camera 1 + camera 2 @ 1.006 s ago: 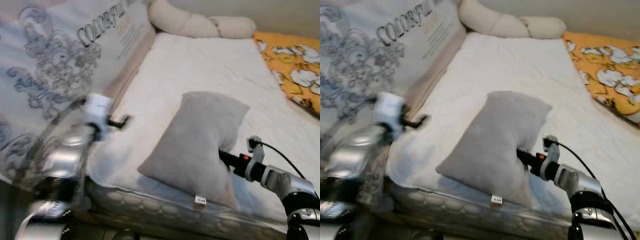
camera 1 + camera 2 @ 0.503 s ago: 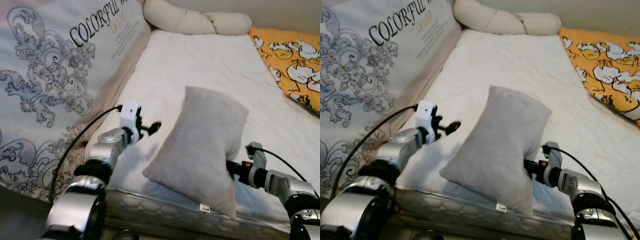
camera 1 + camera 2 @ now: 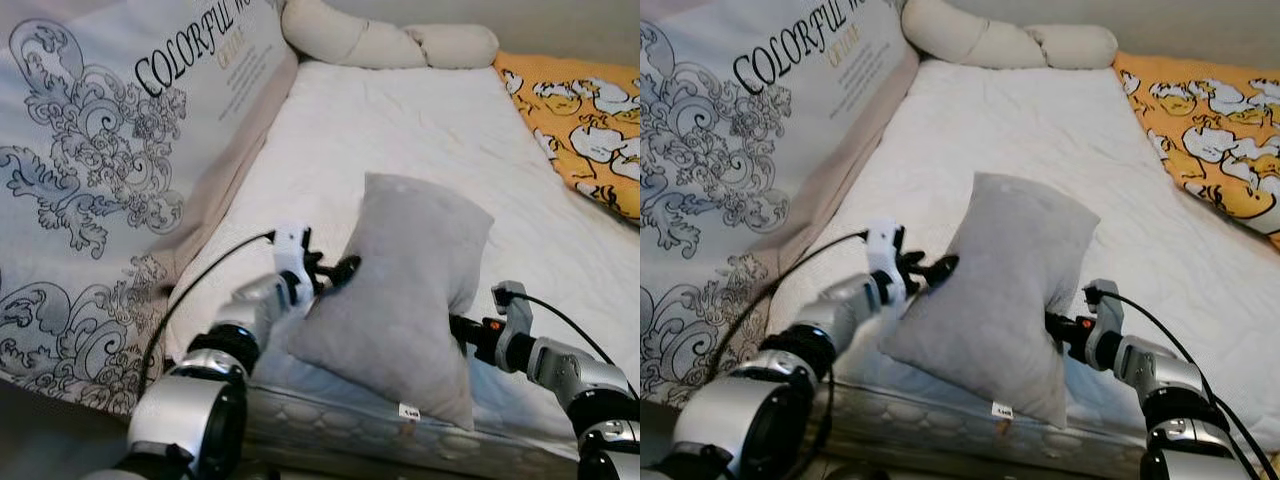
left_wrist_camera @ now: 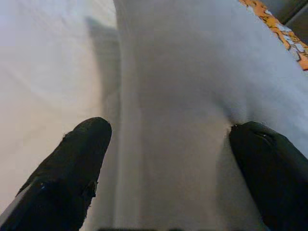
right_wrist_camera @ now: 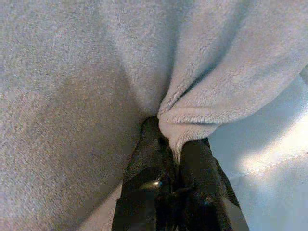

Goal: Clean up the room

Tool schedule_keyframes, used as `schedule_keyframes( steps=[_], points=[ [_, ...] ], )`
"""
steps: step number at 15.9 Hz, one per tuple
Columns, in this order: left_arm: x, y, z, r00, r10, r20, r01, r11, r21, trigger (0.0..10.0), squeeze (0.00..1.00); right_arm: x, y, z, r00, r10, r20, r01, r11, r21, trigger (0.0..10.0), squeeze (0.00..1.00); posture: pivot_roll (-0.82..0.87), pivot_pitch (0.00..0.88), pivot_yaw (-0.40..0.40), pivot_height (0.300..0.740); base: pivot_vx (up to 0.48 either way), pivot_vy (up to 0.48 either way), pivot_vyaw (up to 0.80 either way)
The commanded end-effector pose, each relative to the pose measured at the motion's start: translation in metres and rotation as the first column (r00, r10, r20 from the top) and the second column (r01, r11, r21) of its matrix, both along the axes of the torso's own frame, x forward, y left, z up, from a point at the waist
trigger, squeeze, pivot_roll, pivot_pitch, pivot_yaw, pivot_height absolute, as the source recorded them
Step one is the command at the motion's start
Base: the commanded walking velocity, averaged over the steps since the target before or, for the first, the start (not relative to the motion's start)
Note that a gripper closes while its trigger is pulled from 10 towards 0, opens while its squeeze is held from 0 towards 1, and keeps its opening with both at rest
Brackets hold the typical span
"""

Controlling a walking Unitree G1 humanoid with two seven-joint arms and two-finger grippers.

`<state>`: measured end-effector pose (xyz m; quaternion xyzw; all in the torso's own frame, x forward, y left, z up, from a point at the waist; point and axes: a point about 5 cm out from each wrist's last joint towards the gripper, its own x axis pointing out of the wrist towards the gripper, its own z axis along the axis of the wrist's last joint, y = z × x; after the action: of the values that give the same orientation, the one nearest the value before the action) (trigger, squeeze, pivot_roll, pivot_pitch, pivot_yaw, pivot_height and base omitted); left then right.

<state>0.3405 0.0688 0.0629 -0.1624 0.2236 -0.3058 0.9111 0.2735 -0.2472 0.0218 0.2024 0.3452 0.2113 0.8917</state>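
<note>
Change: the left gripper (image 3: 345, 268) has come in from beside the bed's left edge to the pillow's left side, where a second ago it hung well clear of it; the right gripper has stayed clamped on it.
Pillow: grey, lying on its broad side on the bed (image 3: 420, 130) near the front edge, top corner pointing toward the robot's right, a small white tag (image 3: 407, 411) at its lower front corner.
Right gripper: (image 5: 169, 139) at the pillow's right side, jaws closed tight on a pinched fold of the grey cloth; the fold bunches between the two black fingers (image 5: 147, 149) in the right wrist view.
Left gripper: at the pillow's left edge, jaws spread wide; in the left wrist view one finger (image 4: 77, 159) lies toward the sheet side and the other finger (image 4: 269, 163) against the pillow face, the pillow's edge between them, nothing gripped yet.
Bed: white quilted sheet, mattress edge (image 3: 330, 420) showing at the front.
Left of the bed: a large upright board (image 3: 100, 160) printed with grey scrollwork and the word COLORFUL.
Head of the bed: a long cream bolster (image 3: 390, 40) lying across.
Right of the bed: an orange blanket (image 3: 580, 120) with white cartoon figures, on the far right edge.
</note>
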Motion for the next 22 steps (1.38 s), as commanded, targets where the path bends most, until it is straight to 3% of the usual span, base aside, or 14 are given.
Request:
schedule_keyframes(
  steps=[1,3,6,7,8,9,10,12,16,22],
  points=[
    [-0.001,-0.01,0.002,0.998,-0.066,0.002,0.066,0.998,0.02,10.0,1.0,0.005,0.005,0.005,1.0,0.016,0.026,-0.016,1.0,0.016,0.0,0.0,-0.12,0.0,0.051,0.74,0.0,0.0,0.0],
    [-0.007,-0.017,-0.004,0.993,-0.118,-0.019,0.119,0.992,0.052,10.0,1.0,0.006,0.008,0.007,0.999,0.016,0.037,-0.018,0.999,0.039,0.0,0.0,-0.12,0.0,0.05,0.74,0.0,0.0,0.0],
    [-0.016,-0.032,-0.004,0.97,-0.237,-0.056,0.234,0.97,-0.061,10.0,0.99,0.016,0.019,0.018,0.99,0.005,0.144,-0.019,0.996,0.09,0.0,0.0,-0.12,0.0,0.051,0.74,0.0,0.0,0.0],
    [-0.019,-0.036,-0.004,0.956,-0.287,-0.059,0.283,0.956,-0.076,10.0,0.32,0.021,0.024,0.023,0.983,0.007,0.185,-0.029,0.993,0.115,0.0,0.0,-0.12,0.0,0.052,0.74,0.0,0.0,0.0],
    [-0.022,-0.038,-0.005,0.94,-0.335,-0.07,0.33,0.941,-0.078,10.0,0.0,0.027,0.032,0.029,0.976,0.015,0.218,-0.045,0.99,0.135,0.0,0.0,-0.12,0.0,0.054,0.74,0.0,0.0,0.0],
    [-0.022,-0.038,-0.004,0.939,-0.334,-0.081,0.326,0.94,-0.104,6.5,0.0,0.033,0.039,0.036,0.967,0.021,0.253,-0.063,0.985,0.158,0.0,0.0,-0.12,0.0,0.054,0.74,0.0,0.0,0.0],
    [-0.018,-0.035,-0.001,0.952,-0.294,-0.088,0.279,0.949,-0.15,0.0,0.0,0.038,0.047,0.04,0.963,0.03,0.269,-0.078,0.982,0.172,0.0,0.0,-0.11,0.0,0.05,0.74,0.0,0.0,0.0],
    [-0.012,-0.028,0.005,0.965,-0.255,-0.065,0.238,0.951,-0.196,0.0,0.0,0.045,0.061,0.045,0.955,0.066,0.291,-0.119,0.978,0.169,0.0,0.0,-0.1,0.0,0.046,0.74,0.0,0.0,0.0],
    [0.0,-0.011,0.02,0.977,-0.212,0.006,0.209,0.955,-0.209,0.0,0.0,0.058,0.086,0.054,0.935,0.112,0.336,-0.167,0.976,0.141,0.0,0.0,-0.08,0.0,0.034,0.74,0.0,0.0,0.0],
    [-0.002,-0.012,0.023,0.968,-0.248,0.033,0.25,0.952,-0.179,0.0,0.0,0.062,0.097,0.057,0.918,0.081,0.388,-0.146,0.979,0.141,0.0,0.0,-0.06,0.0,0.03,0.74,0.0,0.0,0.0]
  ],
)
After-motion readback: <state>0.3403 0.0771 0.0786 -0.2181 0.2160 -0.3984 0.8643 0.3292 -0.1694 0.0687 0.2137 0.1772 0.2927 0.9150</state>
